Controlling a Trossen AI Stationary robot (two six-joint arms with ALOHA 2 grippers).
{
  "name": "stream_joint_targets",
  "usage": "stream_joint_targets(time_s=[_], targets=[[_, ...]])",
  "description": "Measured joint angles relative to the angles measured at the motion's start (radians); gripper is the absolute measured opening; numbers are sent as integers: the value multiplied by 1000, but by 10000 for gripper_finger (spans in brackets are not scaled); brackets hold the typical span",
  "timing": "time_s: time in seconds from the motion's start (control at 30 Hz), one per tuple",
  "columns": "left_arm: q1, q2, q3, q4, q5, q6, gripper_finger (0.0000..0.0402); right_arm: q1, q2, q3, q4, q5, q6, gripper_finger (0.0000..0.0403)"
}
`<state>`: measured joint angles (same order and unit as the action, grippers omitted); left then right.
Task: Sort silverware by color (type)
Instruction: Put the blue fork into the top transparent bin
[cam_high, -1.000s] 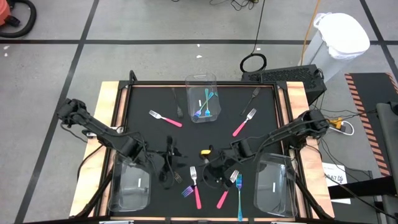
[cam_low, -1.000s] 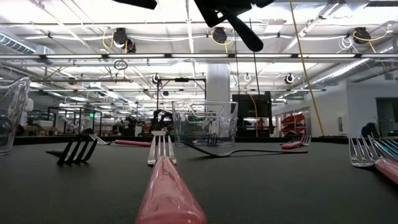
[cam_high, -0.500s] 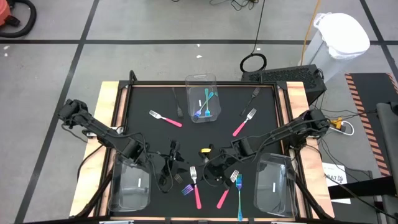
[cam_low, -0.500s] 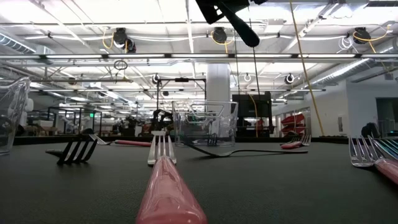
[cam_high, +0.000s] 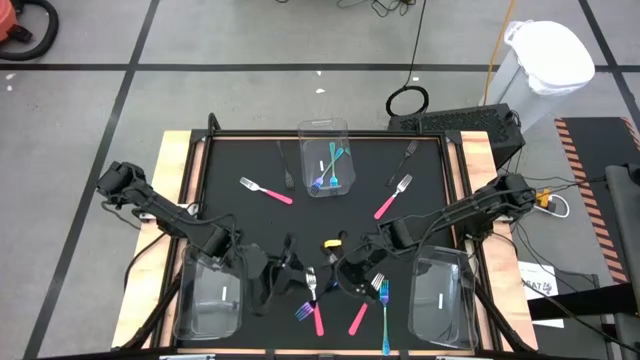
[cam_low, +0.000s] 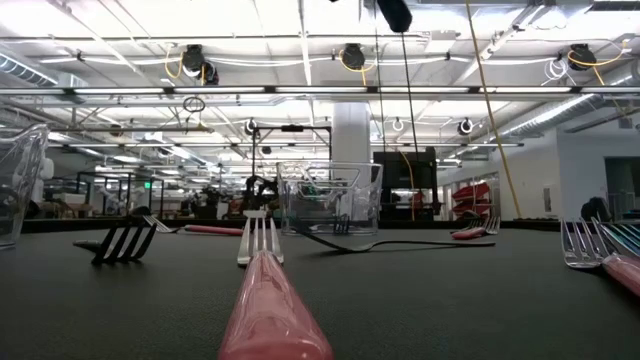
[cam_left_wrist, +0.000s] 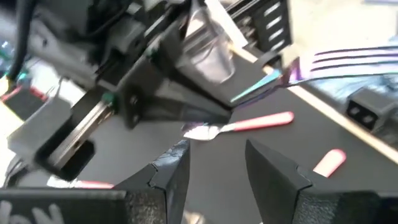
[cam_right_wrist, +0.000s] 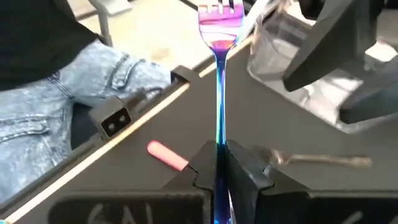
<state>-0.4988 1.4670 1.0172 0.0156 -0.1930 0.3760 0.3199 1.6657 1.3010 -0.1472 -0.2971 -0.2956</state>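
My right gripper is shut on an iridescent blue-purple fork, held above the table's near middle. My left gripper stands open and holds nothing, just left of it, facing the fork's tines. Below them a pink fork lies flat on the black mat, as do a second pink fork and a teal fork. More pink forks and black forks lie farther back. My right gripper pinches the fork's handle between its two fingers. The fork runs along the fingers, and its tines stick out ahead toward the table's near left. The fingers slant downward. The fork is lifted clear of the mat.
A clear bin at the far middle holds teal and blue forks. Two more clear bins stand at the near left and near right. A small yellow piece is part of my right gripper. A person in jeans stands beyond the table's near edge.
My right gripper has risen with the fork; in the low view its dark fingers have climbed almost out of the top. My left gripper has shifted toward the right gripper and turned at the wrist, staying open.
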Motion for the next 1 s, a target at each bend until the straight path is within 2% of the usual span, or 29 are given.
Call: stream_joint_targets(time_s=[0.17, 0.53, 0.63, 0.8, 1.0], targets=[[0, 12, 0, 40, 91, 31, 157, 0, 0, 0, 81, -47, -18, 18], [9, 97, 0, 246, 120, 138, 157, -27, 0, 0, 117, -46, -15, 18], [11, 98, 0, 255, 121, 152, 152, -27, 0, 0, 117, -46, -15, 18], [10, 98, 0, 254, 153, 161, 112, -27, 0, 0, 116, -46, -13, 18], [17, 98, 0, 255, 159, 166, 35, -27, 0, 0, 116, -47, -12, 18]])
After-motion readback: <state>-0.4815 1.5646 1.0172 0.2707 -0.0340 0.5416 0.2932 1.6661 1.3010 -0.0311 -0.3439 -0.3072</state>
